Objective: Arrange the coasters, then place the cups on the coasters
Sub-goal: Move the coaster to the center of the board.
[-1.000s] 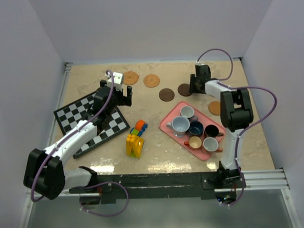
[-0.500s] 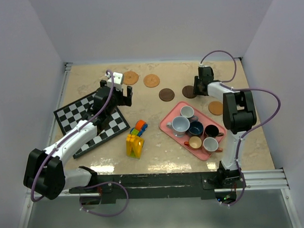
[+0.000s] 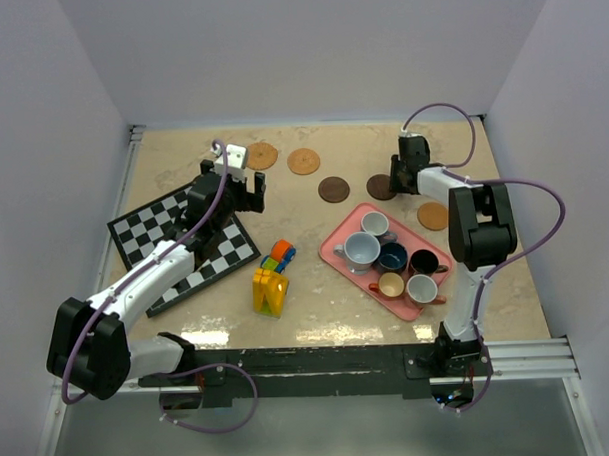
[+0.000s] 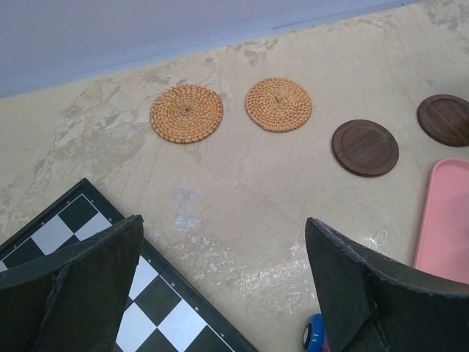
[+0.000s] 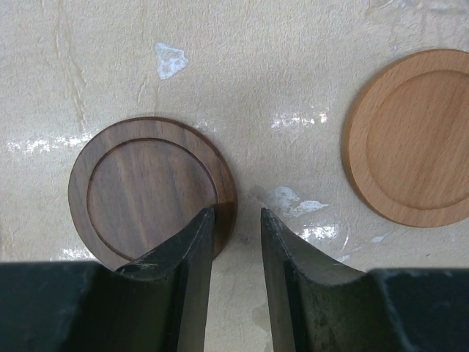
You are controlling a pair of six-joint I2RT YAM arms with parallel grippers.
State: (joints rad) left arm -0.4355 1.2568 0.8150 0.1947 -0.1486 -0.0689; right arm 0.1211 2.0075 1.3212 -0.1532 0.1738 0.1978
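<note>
Two woven coasters lie at the back, with a dark brown coaster beside them and a tan coaster to the right. My right gripper is low over another dark coaster. Its jaws are narrowly open and straddle that coaster's right rim, one finger on the disc, the other on bare table just off the rim. The tan coaster lies to its right. Several cups stand in the pink tray. My left gripper hangs wide open and empty.
A checkerboard lies under my left arm. Colourful toy blocks sit to the left of the tray, one blue piece near my left fingers. The pink tray's edge shows at the right of the left wrist view.
My right gripper has slid a little to the right with its jaws narrowing, and the dark coaster under it has shifted right with it. The left arm has not moved.
</note>
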